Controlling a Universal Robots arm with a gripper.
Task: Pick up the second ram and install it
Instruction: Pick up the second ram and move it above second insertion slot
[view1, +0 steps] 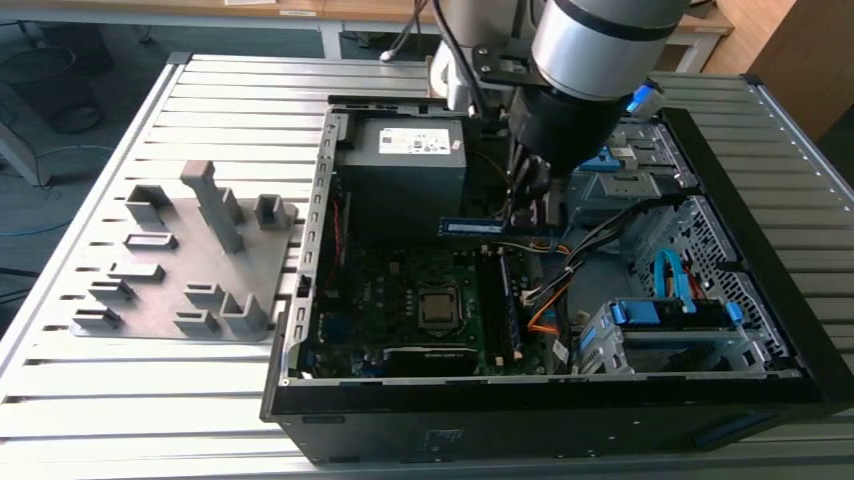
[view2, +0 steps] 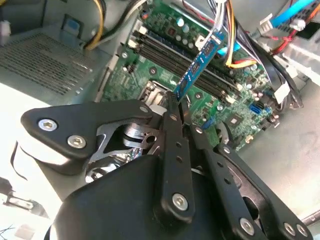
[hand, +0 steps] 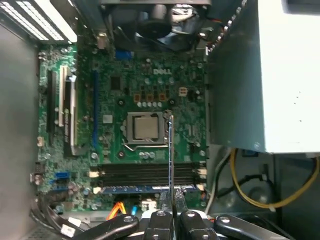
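My gripper (view1: 523, 205) is shut on the second ram (view1: 474, 228), a slim blue stick held by one end inside the open computer case. The stick hangs level above the green motherboard (view1: 394, 285), clear of the board. In the second wrist view the ram (view2: 200, 60) juts out from between the black fingers (view2: 172, 130) over the dark memory slots (view2: 165, 47). In the first wrist view the ram (hand: 171, 150) shows edge-on, crossing the slots (hand: 145, 175). A look-alike stick (hand: 145, 189) sits seated in the slot nearest the gripper (hand: 172, 197).
The power supply box (view1: 400, 165) fills the case's far end beside the gripper. Orange and black cables (view1: 554, 300) and a drive cage (view1: 667, 320) lie toward the exterior view's right. A gray holder plate with blocks (view1: 187, 260) rests on the slatted table on the exterior view's left.
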